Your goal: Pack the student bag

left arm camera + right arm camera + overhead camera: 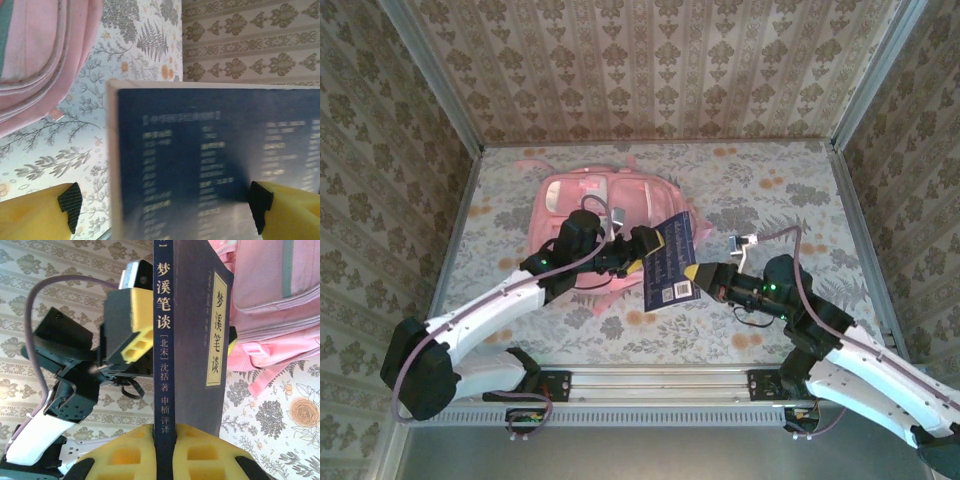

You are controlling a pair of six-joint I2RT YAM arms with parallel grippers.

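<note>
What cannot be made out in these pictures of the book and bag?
- Top external: whether the student bag is open; the left arm and the book cover its near part.
- Left wrist: the book's back-cover print, blurred; right and bottom edges cut it off.
- Right wrist: the top of the spine, cut off by the upper edge.

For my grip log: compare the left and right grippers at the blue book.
The left gripper is open, its fingers wide apart with the blue book between them; the right gripper is shut on the book's edge. The left gripper faces a cover; the right gripper looks along the spine. Both have yellow fingers.
</note>
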